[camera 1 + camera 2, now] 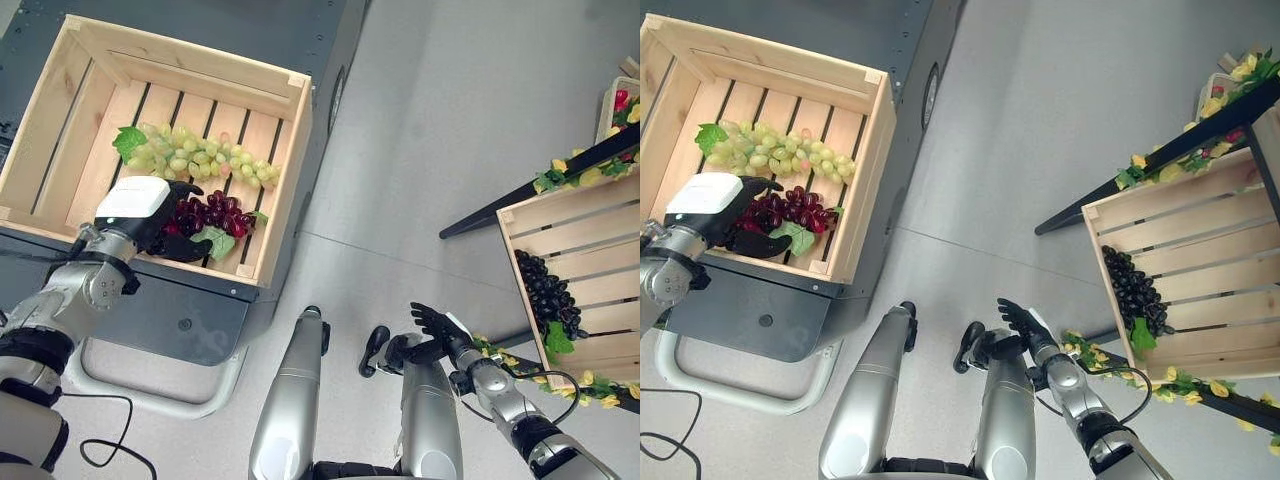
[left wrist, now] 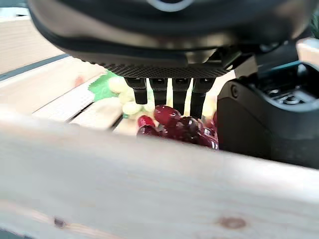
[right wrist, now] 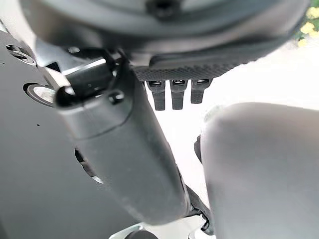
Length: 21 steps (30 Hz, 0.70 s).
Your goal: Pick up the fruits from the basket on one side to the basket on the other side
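On the grey table, a wooden crate (image 1: 283,150) at the left holds green grapes (image 1: 195,153) and red grapes (image 1: 210,213). The left hand (image 1: 150,215) curls around the red grapes; close on them gently. The right hand (image 1: 432,325) hangs relaxed, empty.

Red grape bunch (image 1: 212,214) with green leaf, lying near front wall of left wooden crate (image 1: 285,155). Green grape bunch (image 1: 195,153) just beyond, stretched across slats, leaf at left end. Black grape bunch (image 1: 547,292) lying in right wooden crate (image 1: 585,230), along its left wall.
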Tool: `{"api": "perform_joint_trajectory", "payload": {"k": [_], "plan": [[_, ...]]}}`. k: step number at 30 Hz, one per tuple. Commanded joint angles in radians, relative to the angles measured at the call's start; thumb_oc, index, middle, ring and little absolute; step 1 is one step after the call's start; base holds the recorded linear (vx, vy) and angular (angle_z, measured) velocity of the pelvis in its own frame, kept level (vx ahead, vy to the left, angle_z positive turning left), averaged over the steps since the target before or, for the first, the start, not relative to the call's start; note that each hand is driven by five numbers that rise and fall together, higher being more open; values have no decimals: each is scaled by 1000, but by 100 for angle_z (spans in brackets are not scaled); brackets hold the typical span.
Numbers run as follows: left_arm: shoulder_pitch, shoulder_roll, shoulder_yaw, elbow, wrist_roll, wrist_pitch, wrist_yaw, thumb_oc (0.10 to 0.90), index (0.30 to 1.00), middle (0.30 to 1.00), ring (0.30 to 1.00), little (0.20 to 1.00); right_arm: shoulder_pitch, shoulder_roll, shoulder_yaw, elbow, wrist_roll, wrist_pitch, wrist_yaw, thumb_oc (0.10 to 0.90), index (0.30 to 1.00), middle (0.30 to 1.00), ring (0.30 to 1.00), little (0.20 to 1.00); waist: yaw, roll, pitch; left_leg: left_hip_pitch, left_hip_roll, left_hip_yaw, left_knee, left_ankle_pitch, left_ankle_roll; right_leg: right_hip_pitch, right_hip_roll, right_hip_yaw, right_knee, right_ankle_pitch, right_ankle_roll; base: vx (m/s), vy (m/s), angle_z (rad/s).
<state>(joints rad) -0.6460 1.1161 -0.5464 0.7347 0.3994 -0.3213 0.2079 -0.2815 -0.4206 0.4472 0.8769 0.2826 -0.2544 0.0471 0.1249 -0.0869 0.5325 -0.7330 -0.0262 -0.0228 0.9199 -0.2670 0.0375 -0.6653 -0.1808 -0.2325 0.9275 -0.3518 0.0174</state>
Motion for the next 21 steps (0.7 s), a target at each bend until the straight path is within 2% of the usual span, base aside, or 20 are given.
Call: {"api": "perform_joint_trajectory", "payload": {"k": [1,4,9,21], "plan": [[-97,103,21,-52,-9,50,-4,800,900,900,900,900,23,-69,-30,-23,19,-70,4,800,900,900,900,900,7,20,-12,83,-20,56,-100,-9,38,91,43,-27,-28,41,-35,0,0,0],[-169,98,-34,-47,-17,98,-9,800,900,900,900,900,14,-67,-20,-23,32,-74,-4,800,900,900,900,900,2,4,-12,52,-13,51,-92,-8,38,61,47,-32,-22,53,-31,-25,-23,1],[-256,70,-113,-28,-3,102,-54,800,900,900,900,900,9,-52,-22,5,50,-95,-16,800,900,900,900,900,-2,-20,-12,17,-2,40,-93,-6,39,30,56,-39,-21,63,-27,-25,-55,6],[-317,-55,-227,101,47,155,-27,800,900,900,900,900,-17,-44,-21,30,97,-124,-42,800,900,900,900,900,-29,-48,-12,-42,7,37,-96,4,37,-34,74,-32,-22,83,-22,-8,-2,1]]}}
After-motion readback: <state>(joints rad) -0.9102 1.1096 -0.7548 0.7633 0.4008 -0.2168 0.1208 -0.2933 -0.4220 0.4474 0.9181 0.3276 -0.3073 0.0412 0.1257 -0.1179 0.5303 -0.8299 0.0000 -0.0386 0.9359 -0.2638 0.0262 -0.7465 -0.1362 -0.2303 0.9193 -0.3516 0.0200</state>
